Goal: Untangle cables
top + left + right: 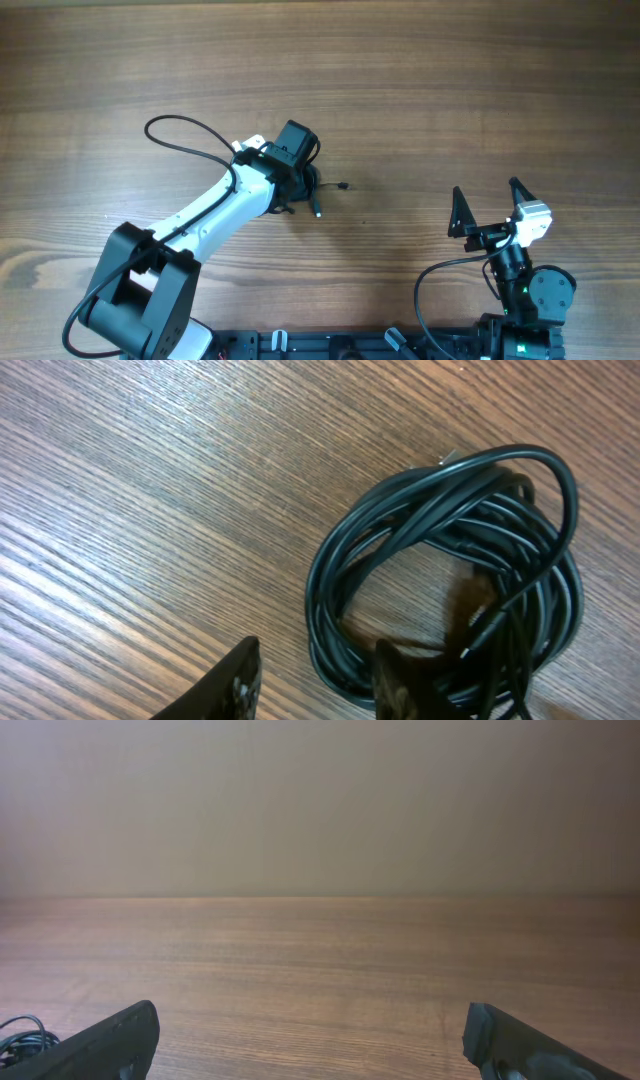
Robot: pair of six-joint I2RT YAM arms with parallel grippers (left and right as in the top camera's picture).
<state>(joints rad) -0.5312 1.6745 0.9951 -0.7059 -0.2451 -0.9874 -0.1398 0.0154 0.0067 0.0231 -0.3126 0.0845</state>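
the cables (450, 495) lie bundled in a small black coil on the wooden table (400, 80), near its middle and right under the left arm's wrist, with two plug ends (340, 186) poking out of it. the left gripper (318, 660) hangs just over the coil, its claw partly open, one finger (400, 685) inside the ring and the other outside over bare wood, the coil's near edge between them but not pinched. the right gripper (485, 187) sits well apart, claw spread wide with nothing in it.
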